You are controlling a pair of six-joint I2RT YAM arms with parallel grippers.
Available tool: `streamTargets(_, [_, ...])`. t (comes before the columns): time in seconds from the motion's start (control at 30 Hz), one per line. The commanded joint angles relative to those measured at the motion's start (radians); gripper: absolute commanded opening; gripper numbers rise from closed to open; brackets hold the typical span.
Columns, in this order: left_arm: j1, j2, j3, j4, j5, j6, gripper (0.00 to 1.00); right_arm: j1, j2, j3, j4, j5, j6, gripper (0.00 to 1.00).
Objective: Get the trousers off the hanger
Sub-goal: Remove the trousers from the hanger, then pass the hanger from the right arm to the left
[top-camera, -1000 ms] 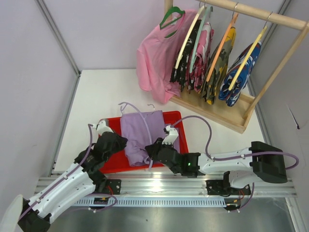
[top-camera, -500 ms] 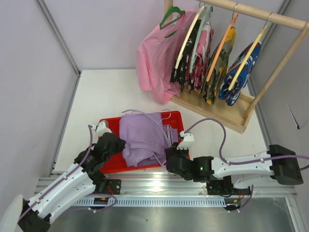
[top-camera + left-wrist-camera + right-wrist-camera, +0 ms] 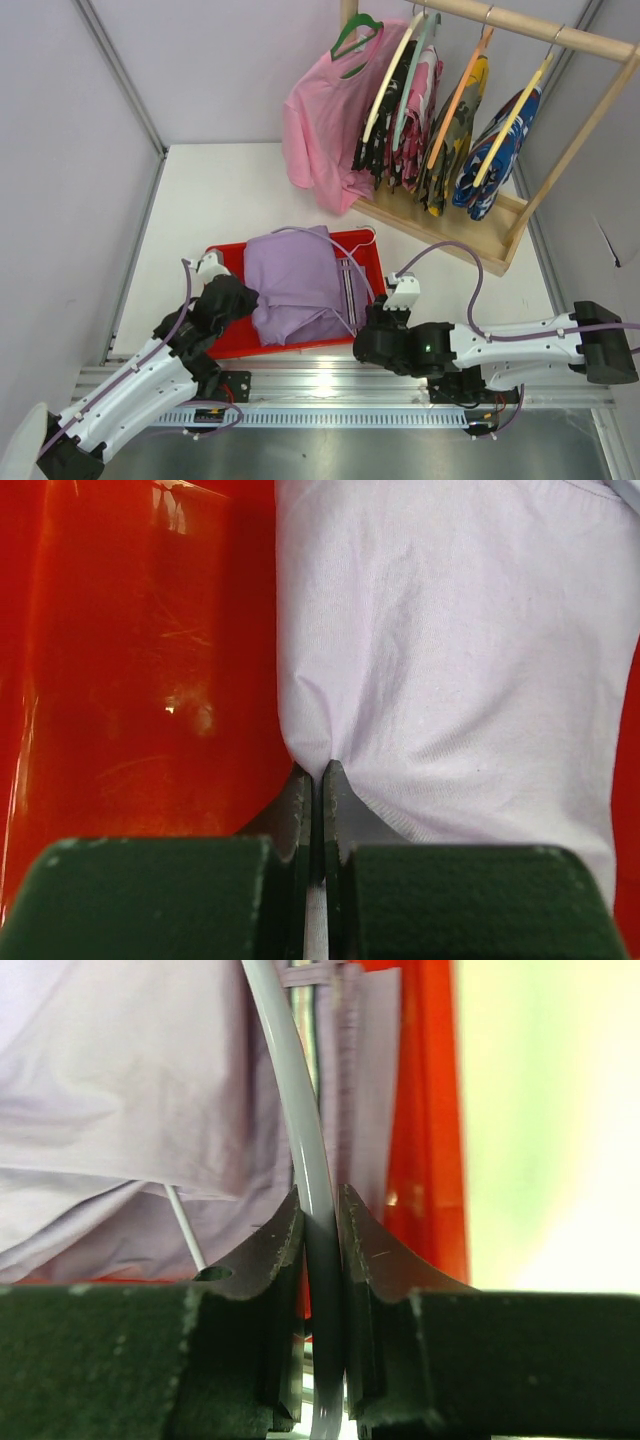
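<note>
Trousers, pale lavender, lying rumpled in the red tray at the near edge of the counter, left of centre. Second pair, black with white speckles, hanging on the wooden rack at the far right corner, well apart from both arms.

Left tool: clenched on a small fold of lavender cloth at the near left edge of the garment, jaws pressed together with cloth between.

Right tool: clamped on the pale thin hanger, at the near right edge of the tray.

Key relation: cloth lies to the left and far side of the right tool. Hanger's long line runs from that tool away toward the far edge, curving over the garment's right side. Left arm nearer the cloth, right arm nearer the hanger. Judged step: drawing hanger rightward while cloth is pinned.

Hard to tell: whether any part of the hanger is threaded under the cloth. Hook near the tray's far right corner thin and faint.
</note>
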Motion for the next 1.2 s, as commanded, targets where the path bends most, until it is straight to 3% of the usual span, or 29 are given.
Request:
streamTargets(0.0, [0.014, -0.002, 0.019, -0.068, -0.109, 0.018, 0.0, 0.0, -0.006, 0.06, -0.248, 0.25, 0.134, 0.0])
streamTargets(0.2, [0.014, 0.003, 0.018, -0.059, -0.105, 0.03, 0.0, 0.021, -0.003, 0.099, -0.392, 0.284, 0.219, 0.0])
streamTargets(0.57, [0.016, 0.001, 0.007, -0.034, -0.075, 0.061, 0.0, 0.107, 0.112, 0.217, -1.012, 0.342, 0.714, 0.0])
streamTargets(0.87, [0.017, 0.106, 0.045, 0.041, 0.048, 0.182, 0.06, 0.201, 0.196, 0.283, -1.039, 0.388, 0.747, 0.0])
streamTargets(0.93, [0.017, 0.103, 0.053, 0.02, 0.043, 0.185, 0.11, 0.204, 0.18, 0.297, -1.039, 0.396, 0.727, 0.0])
streamTargets(1.07, [0.017, 0.063, 0.099, -0.051, 0.019, 0.179, 0.41, 0.213, 0.114, 0.321, -1.039, 0.419, 0.652, 0.0])
streamTargets(1.17, [0.017, 0.028, 0.148, -0.111, -0.016, 0.164, 0.91, 0.224, 0.054, 0.34, -1.034, 0.453, 0.575, 0.0])
